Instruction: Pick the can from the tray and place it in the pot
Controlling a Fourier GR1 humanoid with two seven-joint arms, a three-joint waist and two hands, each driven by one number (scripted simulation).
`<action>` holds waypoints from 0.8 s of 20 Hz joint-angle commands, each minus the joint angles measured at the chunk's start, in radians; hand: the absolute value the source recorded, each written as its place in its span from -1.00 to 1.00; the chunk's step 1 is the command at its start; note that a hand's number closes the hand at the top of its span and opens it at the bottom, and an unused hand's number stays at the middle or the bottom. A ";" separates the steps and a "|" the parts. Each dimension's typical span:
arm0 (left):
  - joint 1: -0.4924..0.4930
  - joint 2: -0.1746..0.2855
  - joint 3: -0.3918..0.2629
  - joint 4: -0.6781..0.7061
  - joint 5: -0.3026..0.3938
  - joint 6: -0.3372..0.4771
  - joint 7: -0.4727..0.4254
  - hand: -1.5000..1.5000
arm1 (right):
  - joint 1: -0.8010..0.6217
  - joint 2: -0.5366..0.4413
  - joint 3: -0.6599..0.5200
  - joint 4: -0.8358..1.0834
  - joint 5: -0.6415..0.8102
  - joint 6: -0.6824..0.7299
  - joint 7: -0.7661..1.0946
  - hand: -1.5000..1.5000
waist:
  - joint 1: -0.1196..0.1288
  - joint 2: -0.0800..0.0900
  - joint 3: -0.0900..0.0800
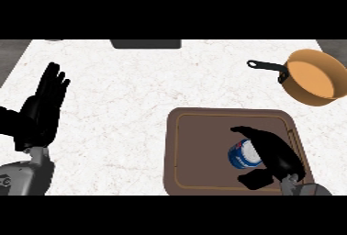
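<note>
A blue and white can (pixel 241 156) stands on the brown tray (pixel 203 137) at the lower right. My right hand (pixel 272 153) is at the can's right side, with its fingers arched over the top and its thumb curled below, so it wraps around the can and hides part of it. An orange pot (pixel 313 75) with a black handle sits at the far right, well beyond the tray. At the left edge my left hand (pixel 42 110) rests open with its fingers up.
A dark flat object (pixel 146 44) lies at the counter's far edge. The white marbled counter (pixel 122 105) spreads between the left hand and the tray.
</note>
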 commanded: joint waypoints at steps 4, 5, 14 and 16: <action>0.058 0.013 0.052 -0.012 0.025 -0.074 -0.031 0.00 | -0.045 0.007 -0.014 0.104 0.078 0.001 -0.165 1.00 | 0.004 0.001 0.000; -0.046 -0.012 0.045 0.070 0.004 -0.045 -0.029 0.00 | -0.052 0.010 -0.009 0.161 0.114 -0.024 -0.209 1.00 | 0.000 0.002 0.000; -0.016 -0.007 0.060 0.028 0.009 -0.069 -0.006 0.00 | -0.298 0.194 0.023 0.212 0.134 0.103 -0.035 1.00 | 0.016 0.004 0.000; -0.022 -0.033 0.009 -0.072 -0.035 -0.015 0.077 0.00 | -0.365 0.244 0.029 0.254 0.140 0.135 0.007 1.00 | 0.018 0.001 0.000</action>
